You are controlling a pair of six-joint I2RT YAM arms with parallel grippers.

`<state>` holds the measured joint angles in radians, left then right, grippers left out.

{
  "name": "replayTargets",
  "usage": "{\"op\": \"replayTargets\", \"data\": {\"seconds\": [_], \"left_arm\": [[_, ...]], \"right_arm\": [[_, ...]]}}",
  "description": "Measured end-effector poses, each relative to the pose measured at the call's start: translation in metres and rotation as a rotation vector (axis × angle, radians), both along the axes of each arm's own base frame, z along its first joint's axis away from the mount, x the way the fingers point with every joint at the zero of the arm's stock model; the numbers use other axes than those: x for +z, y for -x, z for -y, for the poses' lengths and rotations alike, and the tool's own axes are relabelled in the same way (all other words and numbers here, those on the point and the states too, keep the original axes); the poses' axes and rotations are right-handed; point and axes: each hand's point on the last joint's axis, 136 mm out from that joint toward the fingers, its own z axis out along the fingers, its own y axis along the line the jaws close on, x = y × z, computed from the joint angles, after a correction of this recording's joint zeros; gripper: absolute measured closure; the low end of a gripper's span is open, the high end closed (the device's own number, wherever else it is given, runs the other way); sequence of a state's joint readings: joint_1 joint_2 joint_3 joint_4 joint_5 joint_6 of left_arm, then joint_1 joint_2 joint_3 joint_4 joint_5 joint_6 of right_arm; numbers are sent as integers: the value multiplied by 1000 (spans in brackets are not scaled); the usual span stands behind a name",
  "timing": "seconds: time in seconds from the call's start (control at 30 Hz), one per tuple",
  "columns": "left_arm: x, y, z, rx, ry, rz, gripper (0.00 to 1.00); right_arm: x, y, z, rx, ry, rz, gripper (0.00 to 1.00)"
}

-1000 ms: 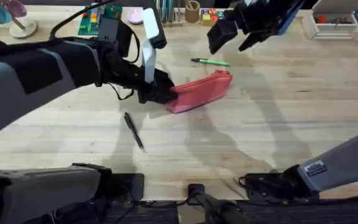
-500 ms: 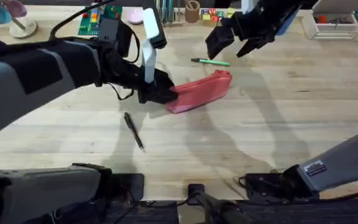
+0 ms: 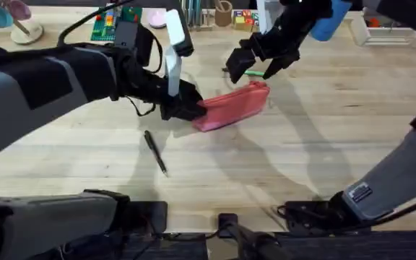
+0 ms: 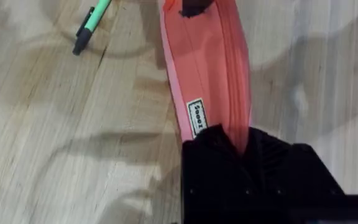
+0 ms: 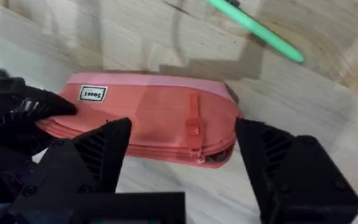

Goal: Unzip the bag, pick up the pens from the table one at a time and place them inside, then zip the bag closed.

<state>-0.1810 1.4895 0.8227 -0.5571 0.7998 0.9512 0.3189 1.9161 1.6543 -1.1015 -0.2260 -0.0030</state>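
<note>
The salmon-pink bag [image 3: 231, 106] lies slanted in the middle of the table [image 3: 323, 137]. My left gripper [image 3: 191, 108] is shut on the bag's left end [image 4: 229, 121]. My right gripper [image 3: 253, 63] hovers open just above the bag's right end, its fingers [image 5: 95, 163] spread over the zipper pull [image 5: 193, 130]. The light green pen [image 3: 251, 72] lies just behind the bag, partly under the right gripper, and its green barrel [image 5: 257, 30] shows in the right wrist view. The black pen [image 3: 155, 152] lies in front of the bag, to its left.
Along the table's back edge stand a cup with sticks [image 3: 224, 13], coloured blocks [image 3: 115, 23], a pink object [image 3: 157, 17] and a white tray [image 3: 388, 29] at the right. A mug stand [image 3: 20, 25] sits at the back left.
My right gripper has come down and to the left, from near the green pen to just over the bag's right end. The left gripper and the bag have stayed put.
</note>
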Motion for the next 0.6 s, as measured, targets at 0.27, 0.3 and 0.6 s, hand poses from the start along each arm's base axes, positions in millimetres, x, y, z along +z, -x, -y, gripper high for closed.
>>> {"op": "replayTargets", "data": {"seconds": [0.27,0.3,0.6], "left_arm": [[0,0,0,0,0,0,958],[0,0,0,0,0,0,958],[0,0,0,0,0,0,958]], "right_arm": [[-11,7,2,-2,10,-29,5],[-13,8,2,-2,12,-35,5],[-15,8,2,-5,12,-35,75]]}}
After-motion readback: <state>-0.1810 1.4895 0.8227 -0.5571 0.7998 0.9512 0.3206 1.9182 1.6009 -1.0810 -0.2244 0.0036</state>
